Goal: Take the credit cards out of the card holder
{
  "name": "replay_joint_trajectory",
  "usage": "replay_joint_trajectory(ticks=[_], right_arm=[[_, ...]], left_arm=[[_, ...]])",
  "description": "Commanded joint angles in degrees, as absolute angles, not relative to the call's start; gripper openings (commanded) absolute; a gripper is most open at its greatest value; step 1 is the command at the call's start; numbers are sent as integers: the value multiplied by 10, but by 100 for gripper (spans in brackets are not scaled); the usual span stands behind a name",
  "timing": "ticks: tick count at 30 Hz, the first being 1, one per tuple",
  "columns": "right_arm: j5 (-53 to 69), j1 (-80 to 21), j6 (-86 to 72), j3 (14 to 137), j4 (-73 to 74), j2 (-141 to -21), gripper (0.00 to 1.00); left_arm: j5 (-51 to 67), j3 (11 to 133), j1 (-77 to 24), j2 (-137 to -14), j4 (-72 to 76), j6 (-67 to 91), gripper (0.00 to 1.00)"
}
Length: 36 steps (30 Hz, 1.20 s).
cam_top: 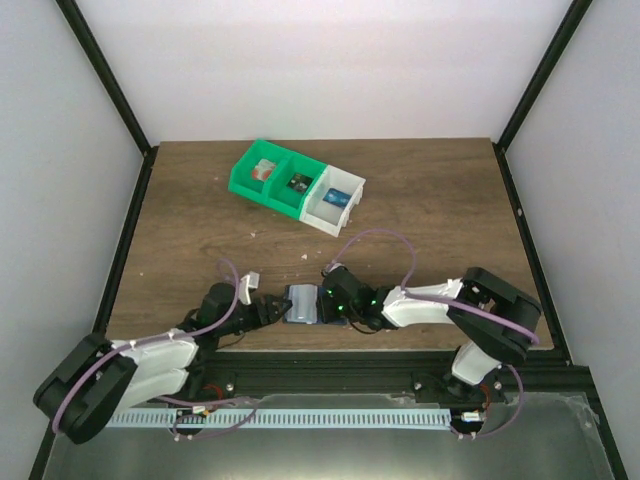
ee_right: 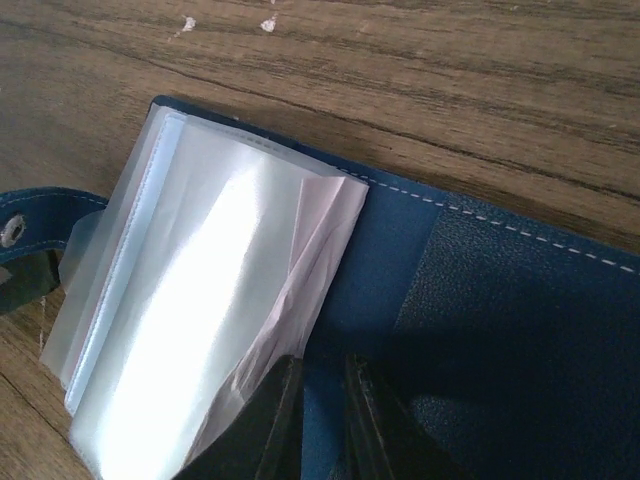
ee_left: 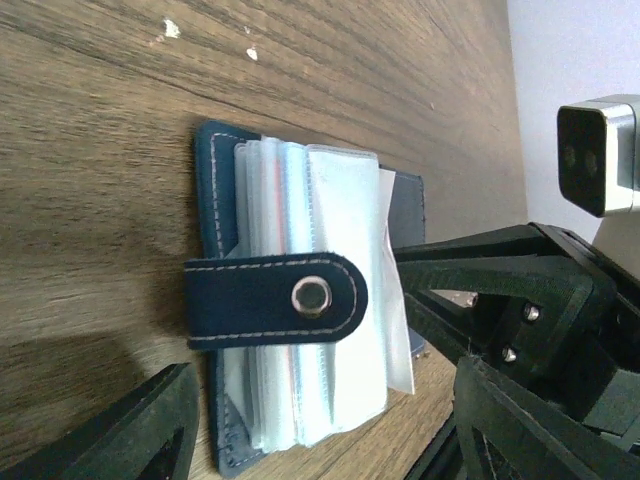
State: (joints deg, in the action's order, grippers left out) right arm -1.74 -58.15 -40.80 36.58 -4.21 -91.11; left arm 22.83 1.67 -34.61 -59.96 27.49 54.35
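The navy card holder (cam_top: 302, 303) lies open on the table near the front edge, between my two grippers. In the left wrist view the card holder (ee_left: 215, 200) shows its clear plastic sleeves (ee_left: 340, 250) fanned up, with the snap strap (ee_left: 270, 300) lying across them. No card shows in the sleeves. My left gripper (ee_left: 325, 405) is open and straddles the holder's end. My right gripper (ee_right: 322, 375) is nearly shut, its tips on the blue inner cover (ee_right: 480, 300) beside the sleeves (ee_right: 200, 300). Credit cards lie in the bins: a red-and-white one (cam_top: 265, 170), a dark one (cam_top: 298, 183) and a blue one (cam_top: 336, 198).
A green bin (cam_top: 243, 180) and a joined white bin (cam_top: 322, 215) stand at the back middle of the table. The right gripper's body (ee_left: 520, 300) and its camera (ee_left: 600, 155) sit close to the left gripper across the holder.
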Motion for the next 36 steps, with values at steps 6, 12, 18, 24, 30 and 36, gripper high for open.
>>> replay_joint_trajectory(ticks=[6,12,18,24,30,36], right_arm=[[67,-527,-413,305,-86,-918,15],[80,-523,-404,299,-91,-911,15],[90,-520,-403,298,-96,-918,15],[108,-520,-403,295,-103,-913,17],[87,-521,-398,306,-56,-849,31],[42,-540,-377,363,36,-815,44]], left_arm=[[275,24,-346,-762,456,549,67],[336,13,-347,-889,660,607,56],[368,-5,-347,-966,844,654,51],[367,-10,-354,-1012,934,682,48],[357,-12,-354,-1031,942,675,44],[332,-21,-354,-1003,893,651,43]])
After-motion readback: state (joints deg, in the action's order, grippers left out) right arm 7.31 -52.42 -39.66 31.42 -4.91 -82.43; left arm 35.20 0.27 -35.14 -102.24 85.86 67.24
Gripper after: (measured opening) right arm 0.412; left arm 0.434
